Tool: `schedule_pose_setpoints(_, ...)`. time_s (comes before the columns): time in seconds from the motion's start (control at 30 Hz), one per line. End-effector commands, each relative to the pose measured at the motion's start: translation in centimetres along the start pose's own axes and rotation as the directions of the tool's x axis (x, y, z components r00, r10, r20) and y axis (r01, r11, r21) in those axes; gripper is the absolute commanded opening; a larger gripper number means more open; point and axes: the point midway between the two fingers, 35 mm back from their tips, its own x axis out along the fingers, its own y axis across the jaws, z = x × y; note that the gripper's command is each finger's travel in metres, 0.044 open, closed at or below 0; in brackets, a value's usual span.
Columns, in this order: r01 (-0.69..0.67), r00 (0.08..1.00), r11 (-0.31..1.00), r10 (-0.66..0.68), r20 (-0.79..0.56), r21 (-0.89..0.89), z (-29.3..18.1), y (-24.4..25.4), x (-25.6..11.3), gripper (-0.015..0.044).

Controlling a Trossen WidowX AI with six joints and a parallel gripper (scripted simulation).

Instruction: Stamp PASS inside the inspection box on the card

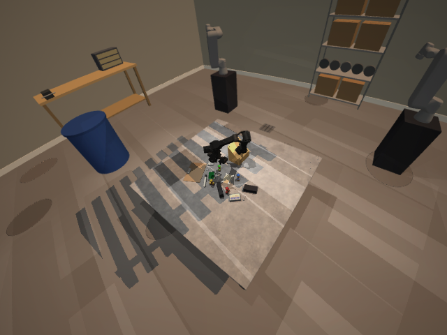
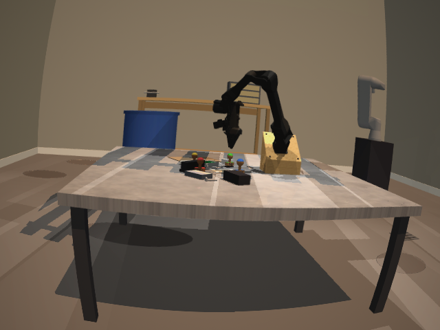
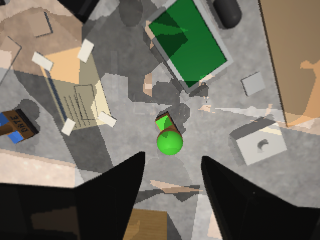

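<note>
My gripper is partly open and empty. It points down, above a green-knobbed stamp. That stamp stands upright on the bench; in the wrist view its knob lies just ahead of the gap between the fingertips. Its label cannot be read. The green ink pad lies open in a grey case, at the top of the wrist view. The card lies flat at the left of the wrist view, with white pieces at its corners and a printed outlined box and lines.
A blue DATE stamp stands beyond the card. Red and yellow stamps stand farther out. Black blocks, a pale block and a brown sheet lie around.
</note>
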Motion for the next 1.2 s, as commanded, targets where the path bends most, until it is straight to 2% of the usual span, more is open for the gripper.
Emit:
schedule_pose_setpoints(0.0, -0.006, 1.0, 1.0, 0.006, 0.0, 0.005, 0.0, 0.1, 0.7, 0.0216)
schedule_pose_setpoints(1.17, -0.01, 1.0, 1.0, 0.01, 0.0, 0.004, -0.1, 0.2, 6.5, 0.0216)
